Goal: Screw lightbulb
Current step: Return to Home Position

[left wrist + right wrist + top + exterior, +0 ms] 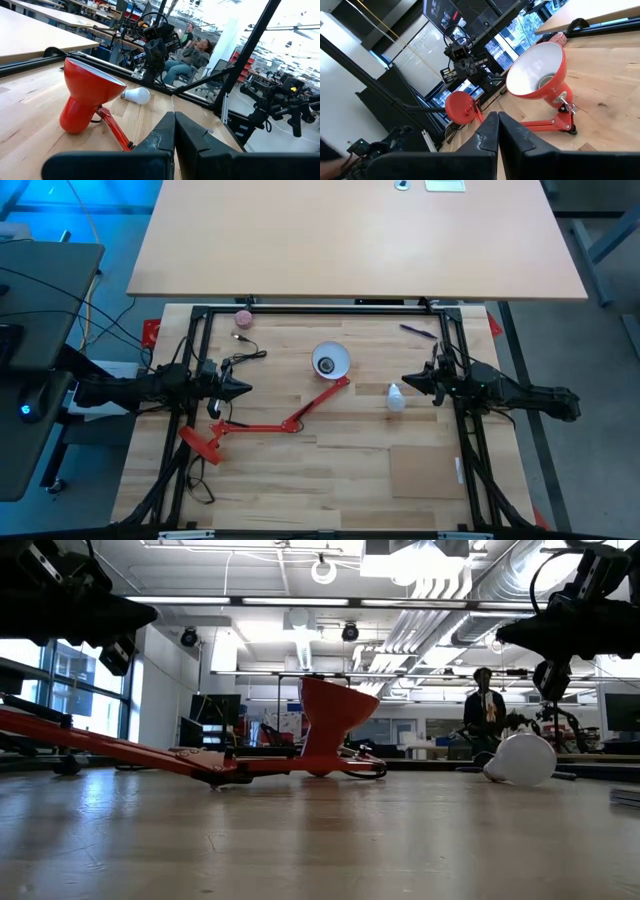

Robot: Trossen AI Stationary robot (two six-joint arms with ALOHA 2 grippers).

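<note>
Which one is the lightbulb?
Find the pale wooden table and the red desk lamp's round shade near its middle. Just right of the shade, the small white pear-shaped lightbulb lies on its side. The small pink ball is round and far off; the bulb is white and tapered.

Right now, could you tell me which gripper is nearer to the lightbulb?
Right. The right gripper hovers just beside and above the lightbulb, which lies on the table. The left gripper is across the table, beyond the red desk lamp.
</note>
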